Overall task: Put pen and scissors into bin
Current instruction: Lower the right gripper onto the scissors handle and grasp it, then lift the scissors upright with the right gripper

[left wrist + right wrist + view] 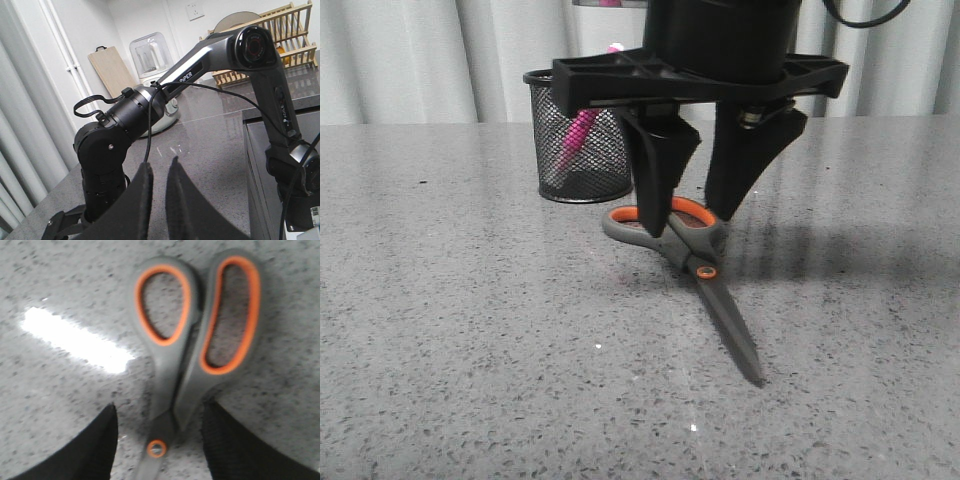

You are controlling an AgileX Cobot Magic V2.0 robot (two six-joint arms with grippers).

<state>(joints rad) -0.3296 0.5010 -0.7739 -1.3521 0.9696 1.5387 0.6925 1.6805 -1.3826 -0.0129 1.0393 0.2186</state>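
While the right pincer hangs low over the worktop, each view shows this:

Front view, right pincer (698, 205): it points down, its two black fingers spread wide, their tips close above the handles of the scissors and holding nothing.
Front view, scissors (692, 262): they lie flat on the grey speckled worktop (470, 330), blades closed; the orange-lined loops sit under and between the fingertips, the orange pivot ring just past the tips on the camera side, and the dark blades run away from the pincer toward the camera.
Front view, bin (582, 140): the black mesh cup stands upright on the worktop beyond the pincer and to its left side, partly hidden by the pincer's crossbar; it sits near the scissors' loops without touching them.
Front view, pen (578, 132): the pink pen leans inside the bin, seen through the mesh, its top end showing just above the rim.
Left wrist view, left pincer (159, 197): it is raised and aimed across the room at the other arm (200, 75); its fingers stand close together with a narrow gap and hold nothing.
Right wrist view, pincer fingers (95, 450): both tips flank the scissors' neck, clear of it on either side.
Right wrist view, scissors (195, 335): the two loops lie ahead of the fingertips, the pivot ring between them.
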